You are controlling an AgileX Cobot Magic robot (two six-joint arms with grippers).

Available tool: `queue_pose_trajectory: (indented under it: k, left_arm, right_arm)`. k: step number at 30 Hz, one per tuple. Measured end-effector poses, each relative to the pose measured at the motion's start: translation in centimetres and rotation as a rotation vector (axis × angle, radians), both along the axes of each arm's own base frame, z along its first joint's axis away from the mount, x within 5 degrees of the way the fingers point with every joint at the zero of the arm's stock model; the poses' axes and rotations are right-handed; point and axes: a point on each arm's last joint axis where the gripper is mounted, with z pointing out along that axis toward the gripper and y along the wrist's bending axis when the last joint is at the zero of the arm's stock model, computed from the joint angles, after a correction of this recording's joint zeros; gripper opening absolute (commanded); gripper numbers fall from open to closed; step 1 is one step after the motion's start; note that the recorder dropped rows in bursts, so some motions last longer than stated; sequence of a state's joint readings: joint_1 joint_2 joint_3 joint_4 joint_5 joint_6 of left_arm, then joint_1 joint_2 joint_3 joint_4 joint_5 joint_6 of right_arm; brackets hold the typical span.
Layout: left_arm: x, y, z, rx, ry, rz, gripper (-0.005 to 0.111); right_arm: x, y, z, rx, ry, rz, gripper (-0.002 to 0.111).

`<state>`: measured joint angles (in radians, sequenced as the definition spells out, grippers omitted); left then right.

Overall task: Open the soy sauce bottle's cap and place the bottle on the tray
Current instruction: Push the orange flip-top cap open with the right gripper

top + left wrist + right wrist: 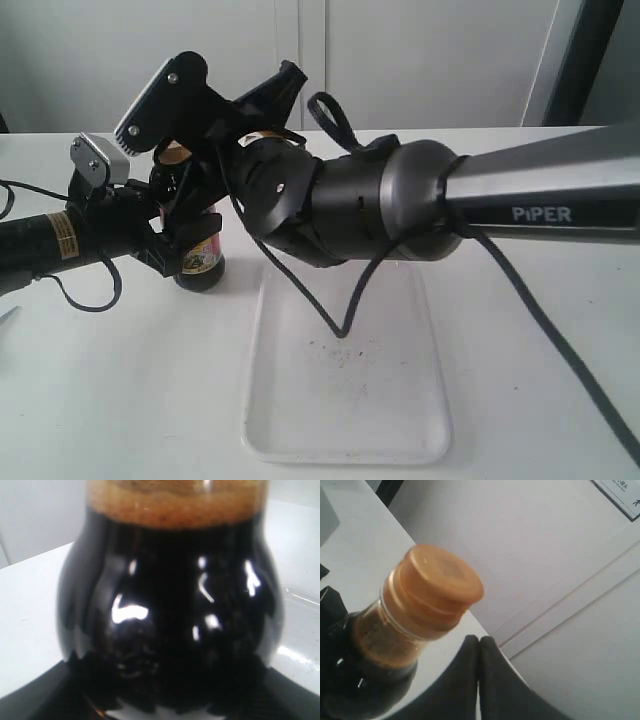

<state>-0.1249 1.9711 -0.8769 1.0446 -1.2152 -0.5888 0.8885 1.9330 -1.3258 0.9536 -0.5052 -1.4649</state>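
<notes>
The soy sauce bottle [203, 262] stands upright on the white table just left of the tray [345, 410]. My left gripper [178, 245] comes in from the left and is shut on its dark body, which fills the left wrist view [170, 620]. The orange-gold cap [437, 582] is closed on the neck. My right gripper [479, 641] is shut with nothing in it; its two fingertips are pressed together just beside the cap's rim. In the exterior view the right arm [400, 200] reaches across over the bottle and hides most of its top.
The right arm's black cable [340, 300] hangs down over the tray's far end. A corner of the tray [300, 630] shows beside the bottle in the left wrist view. A white wall stands behind the table.
</notes>
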Motion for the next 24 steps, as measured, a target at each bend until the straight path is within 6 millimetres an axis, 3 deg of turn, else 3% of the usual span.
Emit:
queue_pose_trajectory:
  k: [14,24]
  left_arm:
    - [0.0,0.0,0.0,-0.003,0.001,0.000,0.000]
    - [0.0,0.0,0.0,-0.003,0.002,-0.001,0.000]
  right_arm:
    - [1.5,1.5,0.0,-0.028,0.019,-0.026,0.000]
    - [1.1,2.3,1.0,-0.009,0.006,-0.014,0.000]
